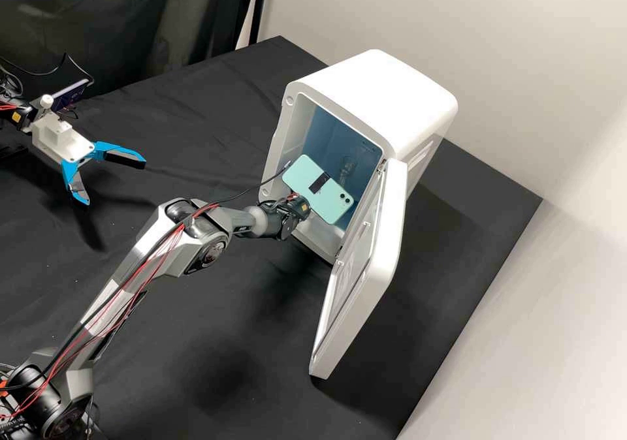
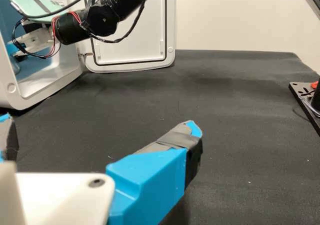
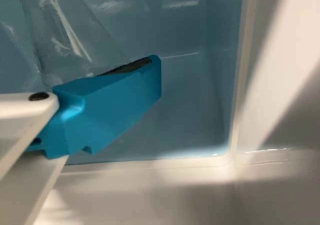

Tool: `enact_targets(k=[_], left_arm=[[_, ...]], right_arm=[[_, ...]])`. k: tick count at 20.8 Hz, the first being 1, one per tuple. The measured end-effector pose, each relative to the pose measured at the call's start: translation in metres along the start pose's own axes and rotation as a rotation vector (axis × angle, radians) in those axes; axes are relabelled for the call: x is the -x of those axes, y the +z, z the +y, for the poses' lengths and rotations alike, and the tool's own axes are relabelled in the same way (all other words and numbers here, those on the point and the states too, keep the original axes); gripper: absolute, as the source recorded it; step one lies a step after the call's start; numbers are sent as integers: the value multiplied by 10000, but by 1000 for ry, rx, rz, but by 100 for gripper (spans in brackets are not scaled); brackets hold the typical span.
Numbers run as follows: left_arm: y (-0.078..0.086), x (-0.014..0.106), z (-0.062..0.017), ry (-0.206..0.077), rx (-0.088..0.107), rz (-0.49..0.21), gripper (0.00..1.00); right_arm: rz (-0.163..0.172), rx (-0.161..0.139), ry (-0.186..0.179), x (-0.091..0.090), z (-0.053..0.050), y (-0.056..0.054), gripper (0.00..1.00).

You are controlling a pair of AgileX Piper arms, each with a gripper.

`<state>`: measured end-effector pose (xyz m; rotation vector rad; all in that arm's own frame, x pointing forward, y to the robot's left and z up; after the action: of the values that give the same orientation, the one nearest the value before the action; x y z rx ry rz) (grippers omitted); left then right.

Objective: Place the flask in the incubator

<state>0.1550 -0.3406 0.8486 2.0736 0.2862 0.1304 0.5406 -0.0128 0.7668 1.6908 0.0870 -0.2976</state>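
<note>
flask [image 3: 60, 40], clear glass and cone-shaped, sits inside the incubator [image 1: 392, 94], in front of its pale blue back wall. in the high view you can make it out faintly through the opening, just past the mint-green phone [image 1: 321, 190] fixed at the wrist of the right arm [image 1: 196, 231]. the right gripper [image 3: 100, 100] is in the chamber with it. its blue side lies across the flask's lower part, either touching the glass or just beside it; you cannot tell which. you also cannot tell whether the gripper is clamped on the flask or standing off it. the flask's base is hidden behind the gripper, so you cannot tell whether it rests on the chamber floor.

the incubator is a white box on the black bench [image 1: 215, 348], near the bench's right edge and toward its far right corner, with the opening facing the arms. its door [image 1: 366, 257] is swung wide open. the right arm stretches over the middle of the bench into the opening.

your left gripper [image 1: 112, 180] hangs above the bench near its left edge, well apart from the incubator, with its two blue fingers [image 2: 165, 160] spread wide apart.
</note>
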Motion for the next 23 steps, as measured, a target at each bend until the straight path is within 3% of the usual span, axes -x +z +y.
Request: enact_targets(k=[4,9,13,17,20,23], left_arm=[[0,0,0,0,0,0,100],[2,3,-4,-1,1,0,100],[2,3,-4,-1,1,0,100],[11,3,2,1,-3,-4,100],[48,3,14,6,-14,-19,100],[74,6,-3,-1,-12,-30,100]], right_arm=[[11,20,14,32,-24,62,100],[30,-1,45,212,-12,114,100],[81,-22,95,426,65,57,100],[114,-45,141,649,111,116,100],[95,-76,169,843,109,207,100],[101,-57,181,1091,51,231,100]])
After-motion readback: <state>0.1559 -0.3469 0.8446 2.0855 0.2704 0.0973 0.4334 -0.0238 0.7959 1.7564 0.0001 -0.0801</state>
